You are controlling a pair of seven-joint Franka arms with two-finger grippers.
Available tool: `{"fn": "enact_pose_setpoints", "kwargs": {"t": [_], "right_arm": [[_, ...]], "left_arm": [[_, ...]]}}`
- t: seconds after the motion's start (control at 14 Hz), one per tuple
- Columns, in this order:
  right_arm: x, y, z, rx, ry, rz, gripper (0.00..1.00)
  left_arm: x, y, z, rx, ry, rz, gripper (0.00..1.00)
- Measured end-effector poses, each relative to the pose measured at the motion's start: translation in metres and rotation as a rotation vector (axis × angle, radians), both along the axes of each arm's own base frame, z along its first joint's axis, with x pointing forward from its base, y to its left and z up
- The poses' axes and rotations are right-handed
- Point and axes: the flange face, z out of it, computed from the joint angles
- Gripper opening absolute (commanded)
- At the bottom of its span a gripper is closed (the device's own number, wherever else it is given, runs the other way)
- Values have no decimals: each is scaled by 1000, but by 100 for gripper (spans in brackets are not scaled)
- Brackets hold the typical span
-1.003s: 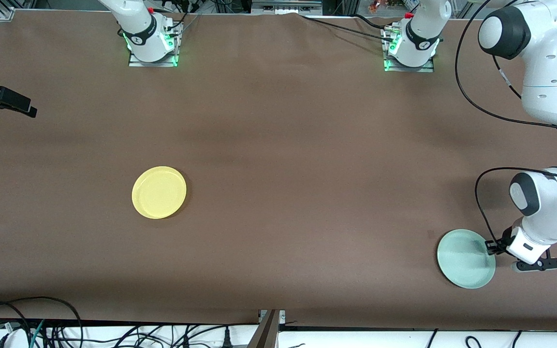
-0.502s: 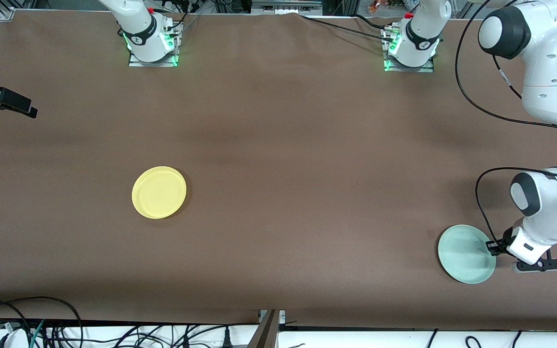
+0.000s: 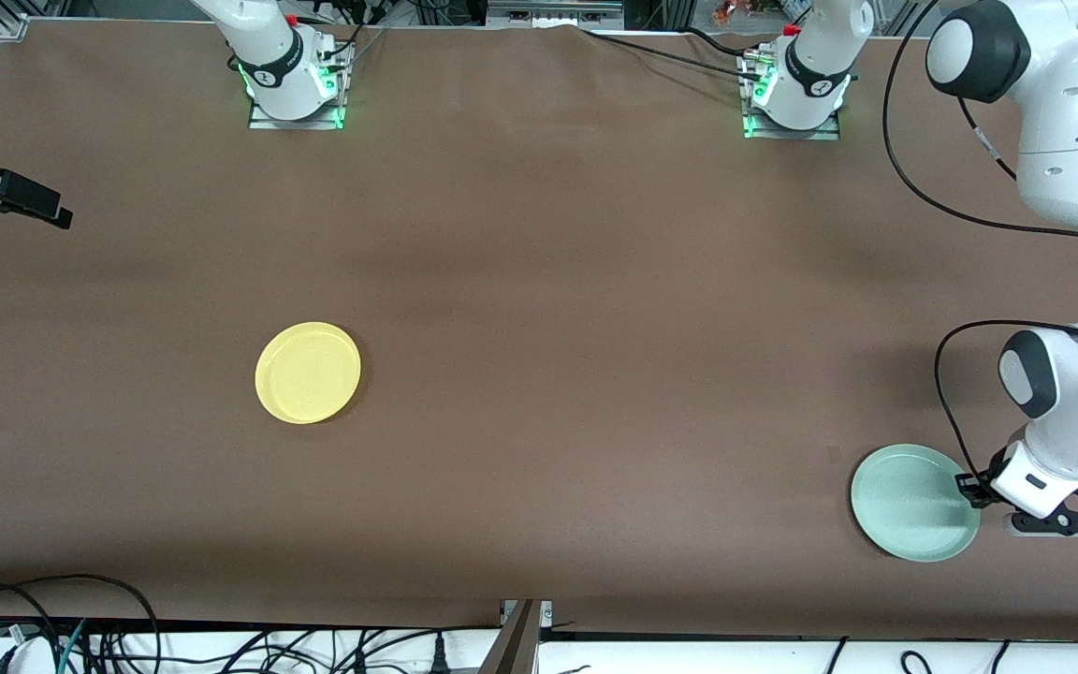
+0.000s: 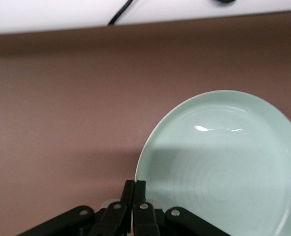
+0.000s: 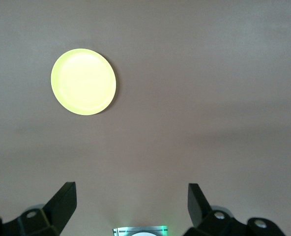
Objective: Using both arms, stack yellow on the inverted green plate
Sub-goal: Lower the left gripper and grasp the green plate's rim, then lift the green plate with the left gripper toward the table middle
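Moved: green plate [image 3: 913,502] shifts toward the left arm's end of the surface [image 3: 539,281], carried by the left gripper [image 3: 969,489].
Left jaws: pinched shut on the green plate's rim.
Right gripper [image 5: 130,206]: jaws wide open, waiting high over the surface.
Yellow [image 3: 308,373]: flat, well apart from the green plate.
Risk: such a thin rim pinch may slip while flipping.
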Motion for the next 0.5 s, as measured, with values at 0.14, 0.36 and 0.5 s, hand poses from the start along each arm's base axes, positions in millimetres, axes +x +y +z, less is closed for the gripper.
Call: {"fn": "enact_pose_setpoints", "kwargs": {"t": [0.14,0.36,0.5], "right_arm": [[0,0,0,0,0,0,100],[0,0,0,0,0,0,100],[0,0,0,0,0,0,100]], "left_arm": [[3,-22,29,13,12,-32,0],[5,-70,75,81,27,-112,0],[4,-111,108,111,34,-164,0]]}}
